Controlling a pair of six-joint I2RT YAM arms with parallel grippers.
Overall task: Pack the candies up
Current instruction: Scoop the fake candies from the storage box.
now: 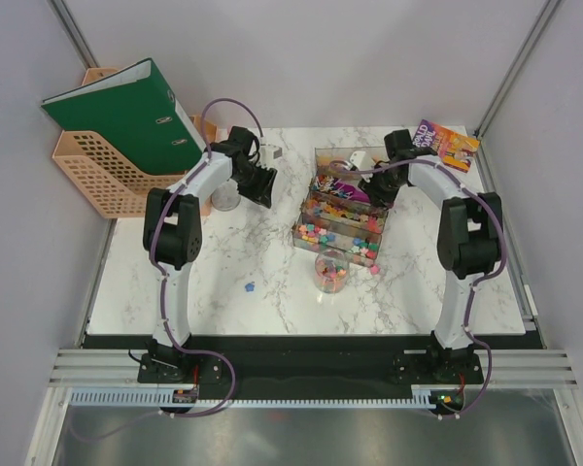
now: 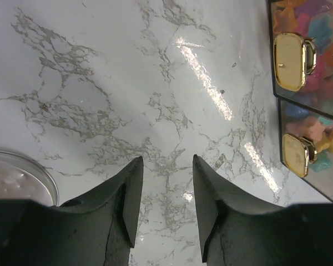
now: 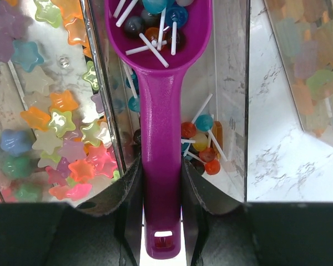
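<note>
- right fingers (image 3: 127,194) clamp the purple scoop (image 3: 161,166) handle; its bowl holds candies (image 3: 177,15) over a clear tray (image 3: 231,111).
- left fingers (image 2: 127,194) stand apart, empty, above the table (image 2: 127,83).

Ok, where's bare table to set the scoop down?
The widest bare marble is the near strip between the left arm and the candy jar, apart from one stray blue candy. Another patch lies under the open left gripper, between a clear dish and the trays. It's crowded around the trays, where the right gripper holds the scoop.
</note>
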